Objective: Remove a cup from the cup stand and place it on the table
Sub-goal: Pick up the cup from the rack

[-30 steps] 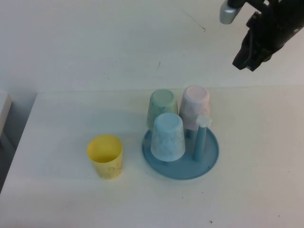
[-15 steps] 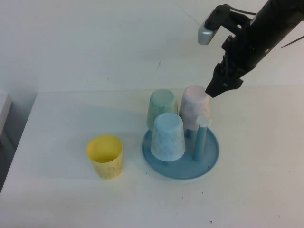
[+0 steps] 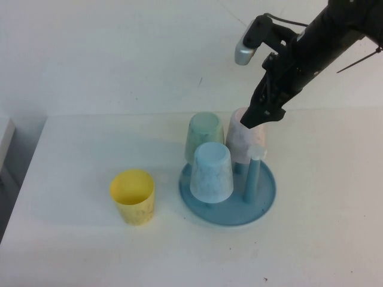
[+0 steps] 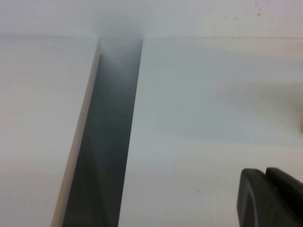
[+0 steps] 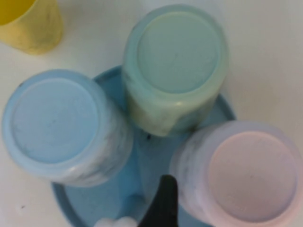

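The pink speckled cup point(image 3: 242, 142) stands upside down on a peg at the back right of the round blue cup stand point(image 3: 263, 200). My right gripper point(image 3: 256, 118) hangs open just over the cup's top. In the right wrist view the cup point(image 5: 251, 175) fills the space by one dark finger point(image 5: 163, 203), which sits beside its wall; the other finger is out of frame. My left gripper point(image 4: 266, 176) is shut and empty over the white table point(image 4: 199, 118), and it is out of the high view.
A green cup point(image 3: 203, 136) and a light blue cup point(image 3: 211, 172) also sit upside down on the stand. One bare peg with a white tip point(image 3: 255, 153) stands just in front of the pink cup. A yellow cup point(image 3: 133, 196) stands upright on the table point(image 3: 72, 155) to the left.
My right arm has come down and to the left from the top right corner, until its gripper is over the pink cup. The cups have not moved.
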`<state>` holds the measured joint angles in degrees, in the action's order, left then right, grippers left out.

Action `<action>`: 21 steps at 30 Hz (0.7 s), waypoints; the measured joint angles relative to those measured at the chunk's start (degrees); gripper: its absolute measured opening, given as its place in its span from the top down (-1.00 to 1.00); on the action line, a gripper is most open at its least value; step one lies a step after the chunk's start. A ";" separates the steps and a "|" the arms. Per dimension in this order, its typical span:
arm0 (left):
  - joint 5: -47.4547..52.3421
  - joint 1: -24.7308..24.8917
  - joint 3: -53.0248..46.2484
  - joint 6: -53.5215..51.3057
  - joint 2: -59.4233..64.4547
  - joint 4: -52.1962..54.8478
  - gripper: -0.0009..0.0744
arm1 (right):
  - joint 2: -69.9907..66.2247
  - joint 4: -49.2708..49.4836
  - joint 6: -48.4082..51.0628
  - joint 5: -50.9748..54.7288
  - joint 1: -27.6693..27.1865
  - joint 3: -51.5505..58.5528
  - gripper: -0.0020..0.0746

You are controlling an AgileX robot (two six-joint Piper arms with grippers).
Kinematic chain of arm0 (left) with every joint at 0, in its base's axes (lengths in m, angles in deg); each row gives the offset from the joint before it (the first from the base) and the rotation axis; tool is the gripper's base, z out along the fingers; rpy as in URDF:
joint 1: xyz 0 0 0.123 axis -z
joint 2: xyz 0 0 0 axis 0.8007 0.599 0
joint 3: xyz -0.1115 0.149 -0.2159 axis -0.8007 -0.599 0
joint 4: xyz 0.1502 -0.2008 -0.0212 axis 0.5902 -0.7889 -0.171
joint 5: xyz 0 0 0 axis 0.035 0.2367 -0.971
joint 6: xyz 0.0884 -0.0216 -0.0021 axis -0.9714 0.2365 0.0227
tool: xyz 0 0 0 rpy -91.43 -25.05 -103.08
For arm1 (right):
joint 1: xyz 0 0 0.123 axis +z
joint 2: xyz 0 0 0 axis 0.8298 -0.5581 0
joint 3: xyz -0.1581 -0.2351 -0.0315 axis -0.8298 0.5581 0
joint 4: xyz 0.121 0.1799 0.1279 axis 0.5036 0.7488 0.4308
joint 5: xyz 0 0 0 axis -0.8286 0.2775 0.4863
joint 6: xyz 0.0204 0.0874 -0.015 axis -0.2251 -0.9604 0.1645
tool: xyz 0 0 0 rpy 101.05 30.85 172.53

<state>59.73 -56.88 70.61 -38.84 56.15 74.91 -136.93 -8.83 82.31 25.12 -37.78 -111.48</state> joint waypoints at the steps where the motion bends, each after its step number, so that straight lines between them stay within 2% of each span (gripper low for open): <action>1: 0.00 0.00 0.00 0.00 0.00 0.00 0.98 | 0.02 0.00 0.00 -0.59 0.00 0.00 -0.86; 21: 0.00 0.00 0.00 0.00 0.00 0.00 0.98 | -5.62 0.26 1.37 -3.72 0.38 0.00 -0.86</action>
<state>59.73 -56.88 70.61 -38.84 56.15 74.91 -142.55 -8.57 83.68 21.40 -37.40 -111.48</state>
